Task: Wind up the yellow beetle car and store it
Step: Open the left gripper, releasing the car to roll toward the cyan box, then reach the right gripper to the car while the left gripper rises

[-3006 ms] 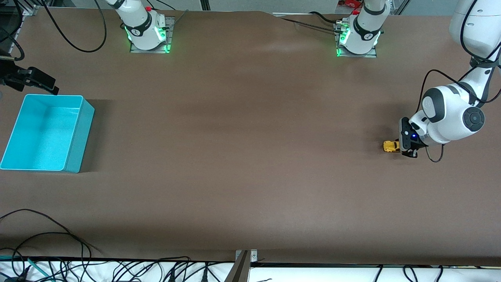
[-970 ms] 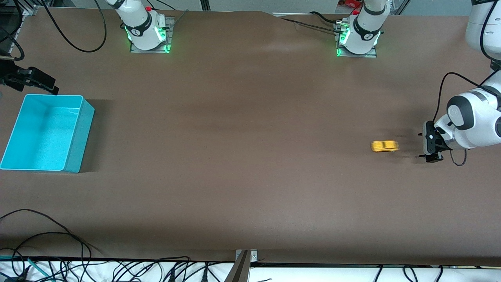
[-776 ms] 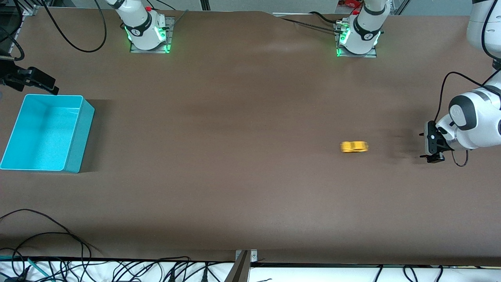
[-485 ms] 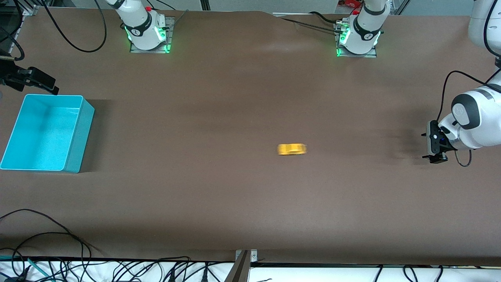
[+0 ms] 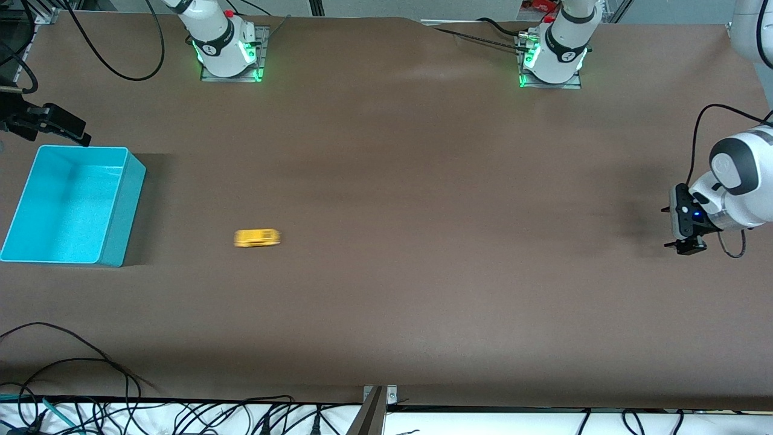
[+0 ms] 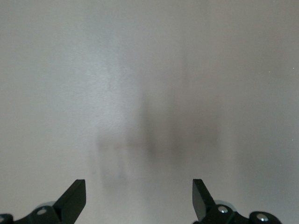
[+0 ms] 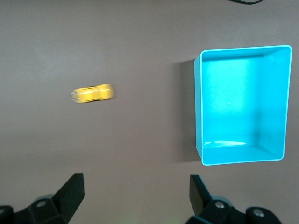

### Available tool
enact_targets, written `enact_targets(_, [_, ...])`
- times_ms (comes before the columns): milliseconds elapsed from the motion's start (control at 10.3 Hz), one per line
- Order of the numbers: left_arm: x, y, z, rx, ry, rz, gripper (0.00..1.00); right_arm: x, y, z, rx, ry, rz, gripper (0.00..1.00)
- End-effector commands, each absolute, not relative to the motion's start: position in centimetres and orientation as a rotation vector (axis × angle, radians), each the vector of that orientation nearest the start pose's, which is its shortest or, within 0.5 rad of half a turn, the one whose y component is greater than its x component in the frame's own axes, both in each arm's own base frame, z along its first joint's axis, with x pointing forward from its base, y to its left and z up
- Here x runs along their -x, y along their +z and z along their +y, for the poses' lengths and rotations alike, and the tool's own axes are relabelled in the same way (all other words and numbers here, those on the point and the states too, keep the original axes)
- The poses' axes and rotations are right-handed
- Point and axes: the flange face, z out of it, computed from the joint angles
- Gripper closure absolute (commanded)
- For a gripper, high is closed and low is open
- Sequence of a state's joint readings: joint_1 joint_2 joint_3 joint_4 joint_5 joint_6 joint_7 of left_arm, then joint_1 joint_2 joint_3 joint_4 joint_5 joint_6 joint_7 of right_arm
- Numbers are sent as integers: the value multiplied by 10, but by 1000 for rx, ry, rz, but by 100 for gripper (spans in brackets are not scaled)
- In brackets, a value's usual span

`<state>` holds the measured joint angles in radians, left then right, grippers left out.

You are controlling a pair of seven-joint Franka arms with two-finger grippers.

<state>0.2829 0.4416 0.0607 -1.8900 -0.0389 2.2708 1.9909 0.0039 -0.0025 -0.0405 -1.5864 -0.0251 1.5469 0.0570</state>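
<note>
Yellow beetle car [image 5: 257,238] motion-blurred on table, near turquoise bin [image 5: 124,181], both hands wide.

Released, the car [image 5: 257,238] has raced across the worktop [image 5: 386,302] and nears the bin [image 5: 124,205]; the left hand [image 5: 681,220] has drawn back, fingers apart.

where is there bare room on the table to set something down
Most of the brown table is bare: the whole stretch between the yellow beetle car and the open left gripper, and the strip below the car toward the front camera. It is tighter between the car and the turquoise bin. The open right gripper hangs by the bin's upper corner.
</note>
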Motion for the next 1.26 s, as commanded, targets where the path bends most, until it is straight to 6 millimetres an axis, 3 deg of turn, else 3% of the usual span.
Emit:
enact_targets(0, [-595, 296, 205, 2167, -18, 2325, 0, -550, 622, -23, 3168, 58, 154, 0])
enact_targets(388, [-608, 342, 201, 2152, -85, 2238, 0, -549, 623, -22, 3167, 60, 154, 0])
enact_targets(582, [-615, 346, 190, 2214, -128, 2139, 0, -551, 616, -26, 3166, 84, 166, 0])
enact_targets(873, [-630, 354, 171, 2153, -219, 2029, 0, -574, 568, -40, 3173, 204, 212, 0])
enact_targets(970, [-624, 347, 169, 2167, -208, 2037, 0, -584, 546, -54, 3164, 245, 303, 0])
enact_targets(1067, [-620, 340, 169, 2180, -198, 2041, 0, -594, 529, -52, 3166, 251, 374, 0])
enact_targets(1164, [-621, 342, 164, 2175, -203, 2042, 0, -605, 505, -53, 3145, 268, 559, 0])
